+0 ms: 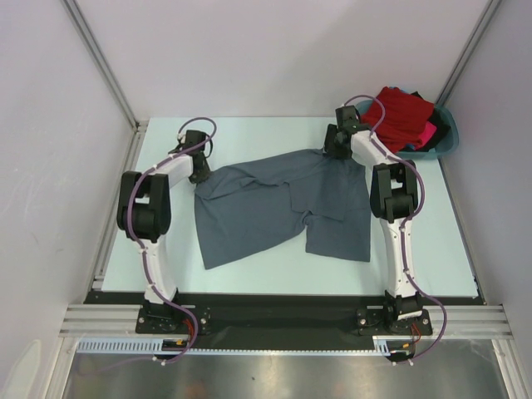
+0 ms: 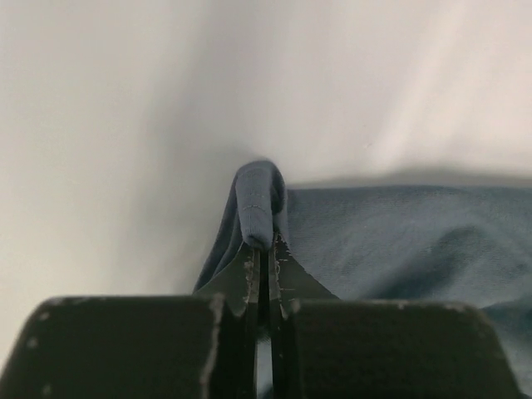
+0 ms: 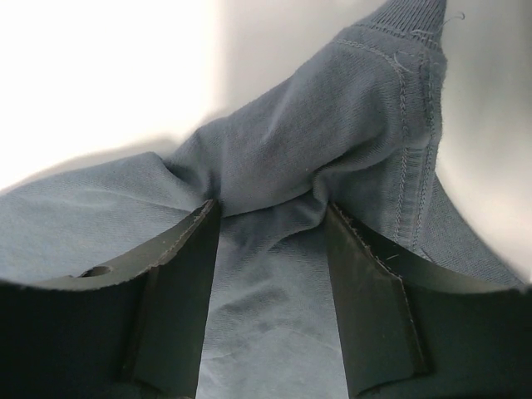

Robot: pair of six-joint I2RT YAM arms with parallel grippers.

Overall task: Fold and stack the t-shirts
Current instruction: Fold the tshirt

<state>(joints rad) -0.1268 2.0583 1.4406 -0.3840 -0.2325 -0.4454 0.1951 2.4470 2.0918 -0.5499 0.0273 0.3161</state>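
A large slate-grey t-shirt (image 1: 274, 208) lies spread and rumpled across the middle of the table. My left gripper (image 1: 198, 170) is at its far left corner, shut on a small fold of the grey cloth (image 2: 259, 199), which stands up between the fingertips of the left gripper (image 2: 264, 245). My right gripper (image 1: 337, 150) is at the shirt's far right corner. In the right wrist view the right gripper (image 3: 270, 216) stands open, with bunched grey cloth (image 3: 291, 150) lying between its fingers (image 3: 179, 283). A hemmed edge rises beyond them.
A teal basin (image 1: 447, 145) at the back right corner holds a red shirt (image 1: 403, 116), with pink (image 1: 428, 133) and dark (image 1: 445, 125) cloth beside it. White walls with metal posts close in the table. A black rail runs along the near edge.
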